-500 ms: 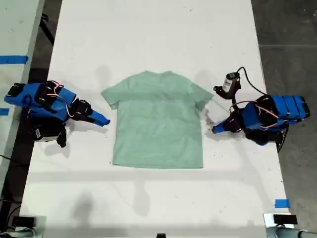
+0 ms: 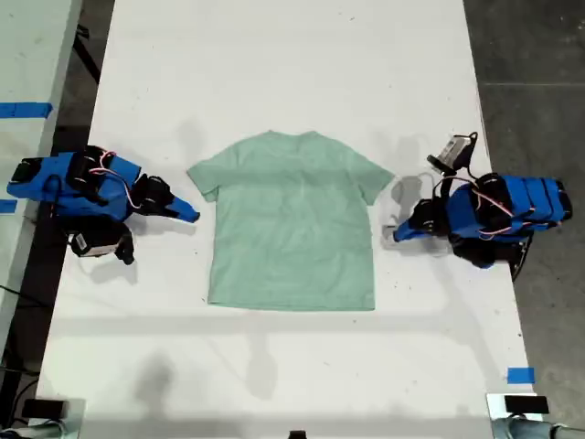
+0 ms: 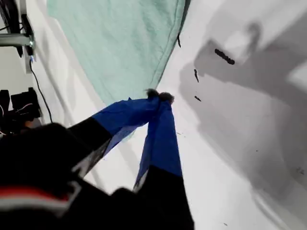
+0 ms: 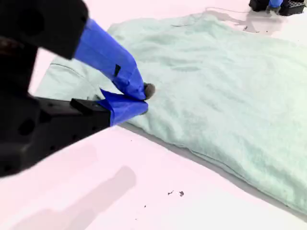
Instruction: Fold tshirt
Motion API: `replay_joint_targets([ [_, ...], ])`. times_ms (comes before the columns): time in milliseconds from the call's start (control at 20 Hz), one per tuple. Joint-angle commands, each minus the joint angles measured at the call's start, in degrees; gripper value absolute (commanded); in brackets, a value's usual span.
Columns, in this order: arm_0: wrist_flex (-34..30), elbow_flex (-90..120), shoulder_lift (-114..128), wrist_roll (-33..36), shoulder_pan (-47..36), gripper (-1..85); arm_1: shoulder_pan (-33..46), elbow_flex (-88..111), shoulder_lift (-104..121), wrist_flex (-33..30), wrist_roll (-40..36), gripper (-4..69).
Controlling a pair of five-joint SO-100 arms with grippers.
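The pale mint-green tshirt (image 2: 292,219) lies flat and face up in the middle of the white table (image 2: 274,64), collar toward the far end. My first gripper (image 2: 391,235) is shut on nothing, low over the table just off the shirt's side edge at the exterior view's right. Its wrist view shows the meeting tips (image 3: 158,97) beside the tshirt (image 3: 120,43). My second gripper (image 2: 192,217) is shut and empty at the exterior view's left, a short gap from the shirt below its sleeve. In the second wrist view the tips (image 4: 144,99) sit near the edge of the tshirt (image 4: 230,81).
The table's long edges run close behind both arm bases, with dark floor past the exterior view's right edge. Blue tape (image 2: 519,375) marks the table near the exterior view's lower right. The first arm (image 4: 271,5) shows across the shirt in the second wrist view.
The first arm's wrist has turned and its gripper has edged slightly toward the shirt. The second gripper has shifted a little toward the far end. The tshirt has not moved.
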Motion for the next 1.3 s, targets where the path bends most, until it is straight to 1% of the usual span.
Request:
replay_joint_targets([
  [0,-0.18,0.44,5.71,-0.88,-2.64,0.1,-0.26,-0.97,1.14,0.26,0.97,-1.3],
  [100,-1.05,-0.70,5.71,-4.39,-2.81,0.1,-0.18,-3.25,1.14,0.44,-0.70,-1.2],
  [150,-0.70,-2.37,5.54,-4.39,-3.52,0.1,0.70,-5.10,1.14,0.35,-2.72,-1.2],
  [250,0.62,-8.17,2.55,-3.08,-5.45,0.1,3.78,-11.07,-2.37,0.62,-7.47,-1.1],
  [350,1.67,-16.79,-8.17,0.00,-8.44,0.1,8.17,-20.30,-13.10,0.18,-13.71,-1.1],
  [450,4.22,-28.92,-22.76,5.98,-12.57,0.1,12.74,-31.20,-25.40,1.32,-20.04,-1.1],
  [550,9.32,-42.71,-37.62,14.33,-18.28,0.1,17.49,-42.54,-36.04,4.39,-26.28,-1.1],
  [700,16.00,-59.24,-54.14,25.84,-27.16,0.1,23.20,-57.92,-49.83,10.02,-33.84,-1.1],
  [800,18.46,-66.97,-62.23,32.78,-32.61,0.1,26.89,-66.88,-57.66,14.24,-38.32,-1.1],
  [900,21.53,-74.71,-70.75,38.14,-36.74,0.1,30.41,-74.44,-63.98,17.67,-42.54,-1.2],
  [1100,25.40,-85.34,-82.00,44.74,-41.04,0.1,36.30,-86.31,-74.79,22.68,-49.66,-1.2],
  [1250,25.75,-84.64,-83.41,45.62,-41.48,0.1,38.32,-90.53,-79.37,23.38,-53.00,-1.2],
])
